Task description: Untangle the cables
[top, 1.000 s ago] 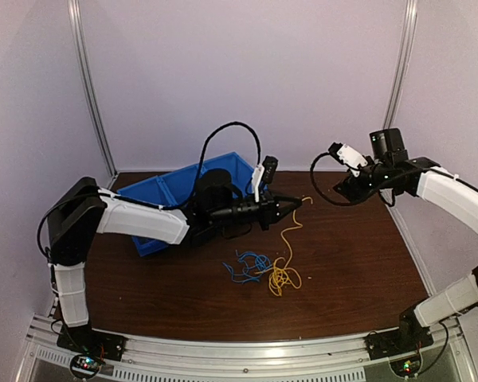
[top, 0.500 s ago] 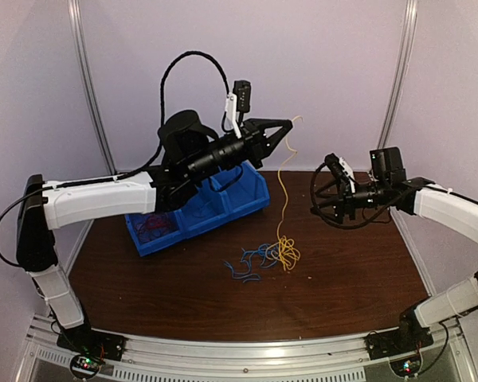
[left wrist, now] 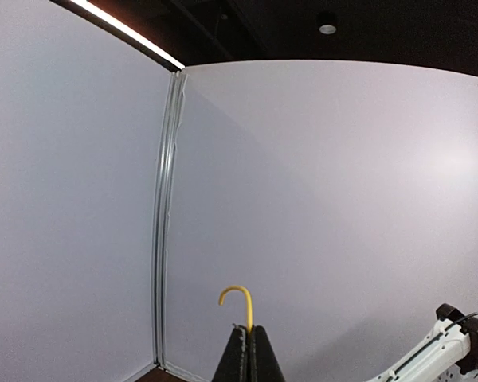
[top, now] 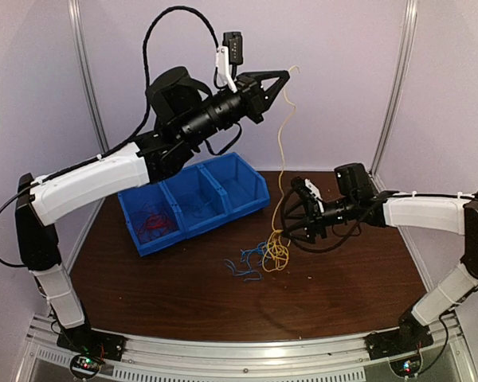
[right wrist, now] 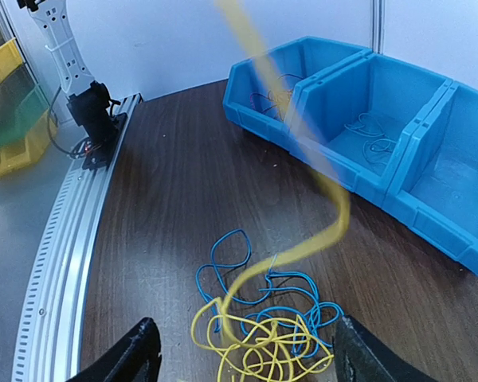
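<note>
Separation step: I'm holding yellow cable (top: 281, 151) aloft, left gripper (top: 285, 76) clenched on its end; tangle (top: 264, 256) lying mid-table. Right gripper (top: 293, 221) gaping at tangle's 2 o'clock; next likely calling for pinning blue strands (top: 243, 267).

The left arm (top: 95, 183) stretches high toward the back wall, and the left pincer (top: 287, 76) is pinched tight on a yellow cable (top: 281, 151). The right arm (top: 422, 213) reaches leftward, low and nearly level, with the right pincer (top: 291, 216) spread wide.
</note>
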Motion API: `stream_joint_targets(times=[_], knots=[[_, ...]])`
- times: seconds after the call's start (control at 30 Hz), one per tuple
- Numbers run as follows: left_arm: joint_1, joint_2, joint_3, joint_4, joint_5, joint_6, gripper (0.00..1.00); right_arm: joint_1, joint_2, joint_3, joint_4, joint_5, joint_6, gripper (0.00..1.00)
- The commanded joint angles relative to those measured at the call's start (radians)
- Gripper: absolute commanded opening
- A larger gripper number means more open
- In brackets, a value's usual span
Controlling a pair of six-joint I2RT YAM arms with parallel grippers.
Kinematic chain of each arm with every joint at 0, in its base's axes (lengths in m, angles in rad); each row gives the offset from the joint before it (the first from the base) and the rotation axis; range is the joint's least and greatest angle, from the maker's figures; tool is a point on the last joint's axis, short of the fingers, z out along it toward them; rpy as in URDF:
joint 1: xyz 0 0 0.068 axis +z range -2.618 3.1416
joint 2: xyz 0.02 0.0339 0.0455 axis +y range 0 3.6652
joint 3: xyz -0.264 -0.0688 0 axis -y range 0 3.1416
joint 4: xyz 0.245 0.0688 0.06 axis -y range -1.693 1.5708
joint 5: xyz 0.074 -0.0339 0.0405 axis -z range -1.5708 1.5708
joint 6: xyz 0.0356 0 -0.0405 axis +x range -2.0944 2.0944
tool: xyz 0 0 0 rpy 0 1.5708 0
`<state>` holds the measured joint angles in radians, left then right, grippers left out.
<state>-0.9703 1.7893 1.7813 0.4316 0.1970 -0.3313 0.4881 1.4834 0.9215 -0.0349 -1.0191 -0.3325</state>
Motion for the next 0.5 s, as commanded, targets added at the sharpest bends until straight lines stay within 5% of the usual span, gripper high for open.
stream_joint_targets(times=[0.0, 0.13, 0.27, 0.47], knots=[[-0.001, 0.014, 0.138, -0.055, -0.034, 0.050, 0.00, 0.039, 0.046, -0.034, 0.182, 0.040, 0.074, 0.72], [-0.002, 0.014, 0.207, -0.081, -0.053, 0.064, 0.00, 0.063, 0.104, -0.011, 0.177, 0.023, 0.078, 0.56], [-0.002, 0.014, 0.251, -0.111, -0.065, 0.089, 0.00, 0.066, 0.141, -0.005, 0.167, 0.008, 0.081, 0.29], [-0.002, -0.020, 0.260, -0.127, -0.099, 0.141, 0.00, 0.057, 0.143, -0.010, 0.126, 0.100, 0.045, 0.13]])
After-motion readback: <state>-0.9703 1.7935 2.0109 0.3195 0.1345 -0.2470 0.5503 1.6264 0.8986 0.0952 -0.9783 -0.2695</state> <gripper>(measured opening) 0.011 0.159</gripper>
